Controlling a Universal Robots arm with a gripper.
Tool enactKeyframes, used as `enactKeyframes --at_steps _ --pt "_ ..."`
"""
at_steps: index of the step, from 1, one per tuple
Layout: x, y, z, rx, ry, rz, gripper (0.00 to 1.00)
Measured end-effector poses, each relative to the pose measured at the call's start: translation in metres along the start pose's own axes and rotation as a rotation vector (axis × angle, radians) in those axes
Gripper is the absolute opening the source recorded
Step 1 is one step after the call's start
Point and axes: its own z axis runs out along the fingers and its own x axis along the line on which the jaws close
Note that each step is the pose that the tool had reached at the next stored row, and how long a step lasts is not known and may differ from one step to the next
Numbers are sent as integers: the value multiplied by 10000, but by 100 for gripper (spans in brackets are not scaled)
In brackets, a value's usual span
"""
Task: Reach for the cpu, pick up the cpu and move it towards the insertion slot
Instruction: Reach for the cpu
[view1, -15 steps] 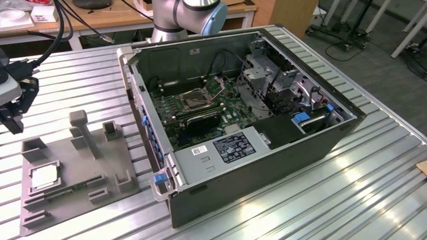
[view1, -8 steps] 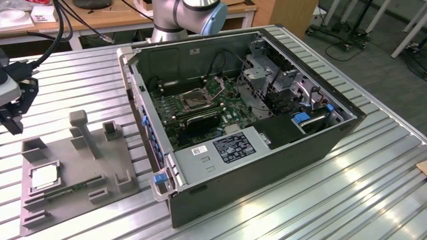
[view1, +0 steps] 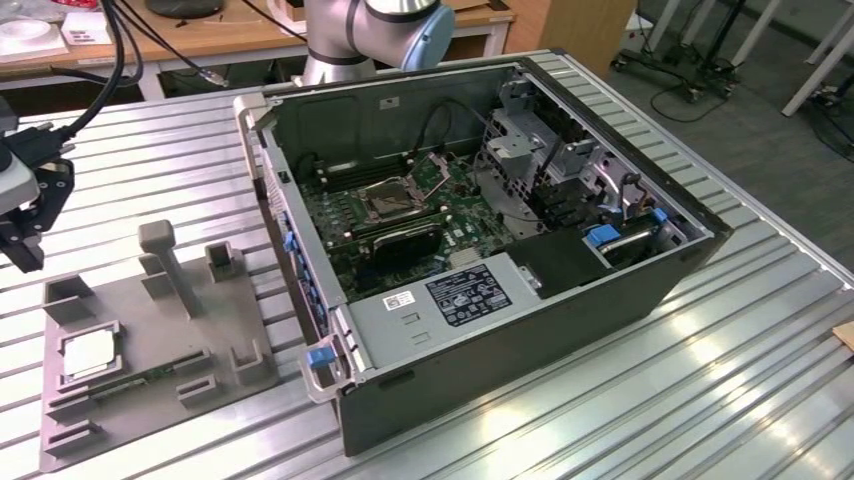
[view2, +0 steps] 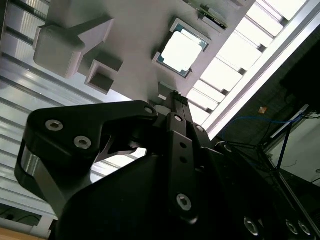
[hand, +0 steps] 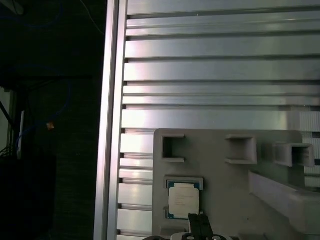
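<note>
— Where is the cpu (view1: 88, 352)?
— Flat in a square pocket of the grey holder plate (view1: 200, 345), at the exterior view's left, on the ribbed worktop (view1: 174, 160).
— And the tool (hand: 199, 221)?
— Hanging above the plate. In the first wrist view its tips sit just beside the chip's edge. They look pressed together and carry nothing, though the angle is poor.
— The insertion slot (view1: 388, 197)?
— Inside the open computer case (view1: 534, 330), well apart from the plate, towards the exterior view's right: a shiny frame with a dark centre.
</note>
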Motion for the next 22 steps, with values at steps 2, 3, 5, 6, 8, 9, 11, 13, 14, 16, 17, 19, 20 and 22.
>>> enactKeyframes --at_steps 2,3,5,6,8,9,11,13,14,16,17,19,20,22 --pt "3 0 1 1 1 0 11" --pt "5 0 2 1 2 0 11" --pt "9 -1 6 0 0 0 11" --pt "11 -2 7 0 0 0 11" --pt "18 -4 11 1 2 0 11" --pt "21 -5 15 0 1 0 11" --pt "28 -7 20 0 0 0 11" --pt "32 -7 23 0 0 0 11" --pt "33 -8 25 0 1 0 11" --pt "39 -8 26 0 -1 0 11" --pt "39 -8 26 0 -1 0 11" --pt "39 -8 26 0 -1 0 11" --pt "40 -8 25 0 -1 -1 11" --pt "45 -11 27 0 -9 0 11"
